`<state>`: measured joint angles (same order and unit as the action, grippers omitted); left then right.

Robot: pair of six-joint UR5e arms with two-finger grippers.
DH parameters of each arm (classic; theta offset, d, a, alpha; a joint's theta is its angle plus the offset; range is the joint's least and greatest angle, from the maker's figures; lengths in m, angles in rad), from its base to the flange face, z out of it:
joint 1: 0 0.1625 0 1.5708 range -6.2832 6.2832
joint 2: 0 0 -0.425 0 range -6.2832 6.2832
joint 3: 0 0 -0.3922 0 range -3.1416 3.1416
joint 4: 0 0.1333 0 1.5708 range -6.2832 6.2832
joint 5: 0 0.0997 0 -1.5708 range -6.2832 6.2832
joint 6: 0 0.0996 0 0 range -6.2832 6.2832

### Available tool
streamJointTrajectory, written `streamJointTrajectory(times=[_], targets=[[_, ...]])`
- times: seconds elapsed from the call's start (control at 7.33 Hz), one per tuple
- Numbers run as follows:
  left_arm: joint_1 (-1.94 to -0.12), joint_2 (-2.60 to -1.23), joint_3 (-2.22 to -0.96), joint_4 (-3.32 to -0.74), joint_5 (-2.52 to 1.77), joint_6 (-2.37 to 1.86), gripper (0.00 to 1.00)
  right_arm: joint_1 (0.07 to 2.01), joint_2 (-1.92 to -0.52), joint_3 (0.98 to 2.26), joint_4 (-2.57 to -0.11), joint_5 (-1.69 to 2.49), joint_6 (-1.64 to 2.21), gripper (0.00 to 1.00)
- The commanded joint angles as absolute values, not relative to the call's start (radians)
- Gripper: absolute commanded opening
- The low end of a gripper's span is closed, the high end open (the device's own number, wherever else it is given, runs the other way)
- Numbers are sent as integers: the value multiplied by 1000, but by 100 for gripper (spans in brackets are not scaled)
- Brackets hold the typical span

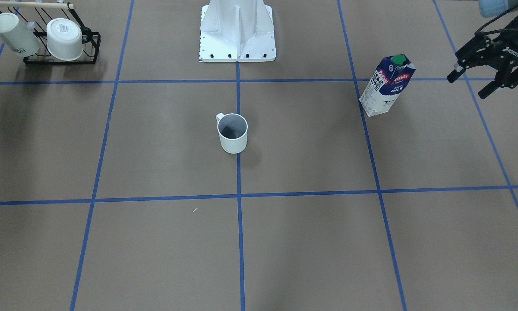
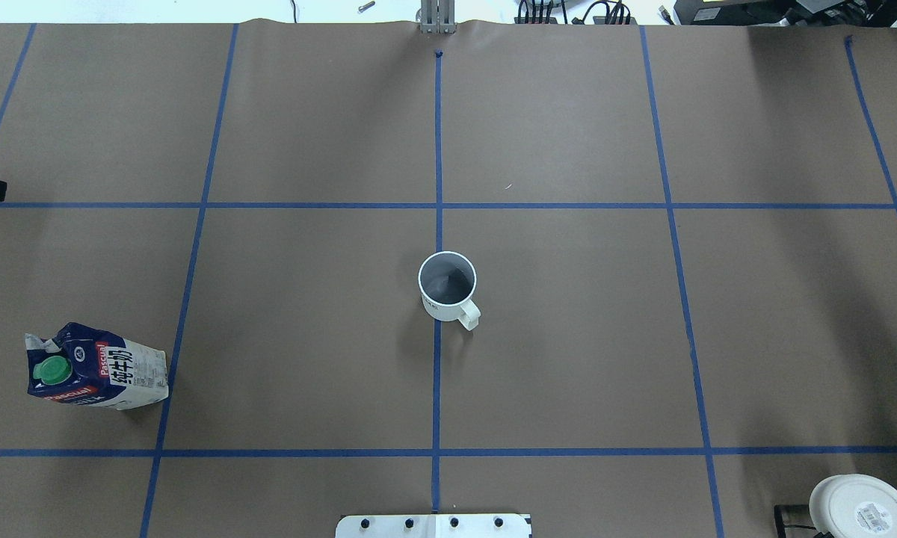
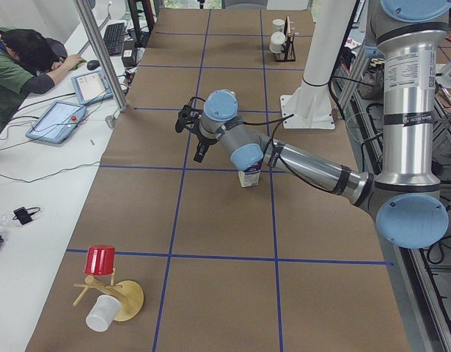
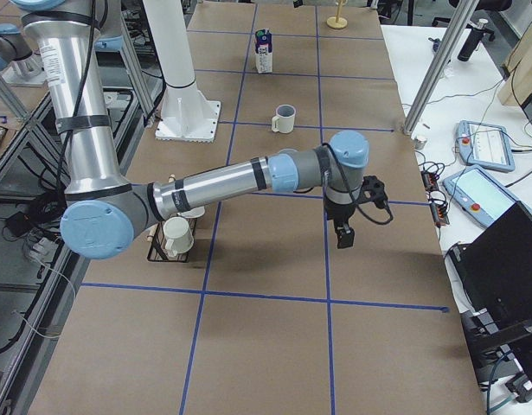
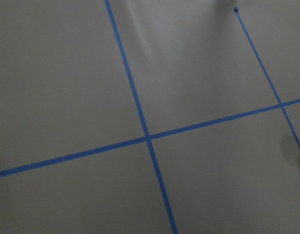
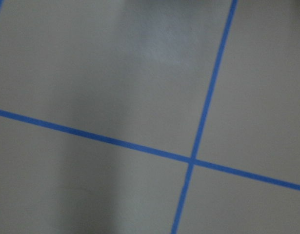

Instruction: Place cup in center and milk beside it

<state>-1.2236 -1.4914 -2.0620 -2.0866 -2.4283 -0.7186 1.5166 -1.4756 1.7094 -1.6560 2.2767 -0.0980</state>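
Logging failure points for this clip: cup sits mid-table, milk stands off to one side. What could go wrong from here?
1. The milk is tall on a narrow base and its top looks crumpled; a high or off-centre pinch by the open left gripper might tip it.
2. The cup already stands on the center tape line; sliding the milk in close could nudge it away.

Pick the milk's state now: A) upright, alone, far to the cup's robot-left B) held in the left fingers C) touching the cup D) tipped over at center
A: the milk stands upright on its own, well apart from the cup, with nothing gripping it.
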Motion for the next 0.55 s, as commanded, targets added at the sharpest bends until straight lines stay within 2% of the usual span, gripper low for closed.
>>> streamJointTrajectory(times=[0.0, 0.14, 0.41], targets=[[-1102, -1458, -2222, -1856, -2273, -752, 99, 1613, -1613, 1695, -1655, 2266, -284, 100], [-1048, -1438, -2300, -1713, -2203, -758, 99, 1641, -1638, 1695, -1655, 2267, -307, 100], [-852, -1433, -2310, -1681, -2046, -935, 99, 1641, -1672, 1675, -1655, 2260, -307, 100]])
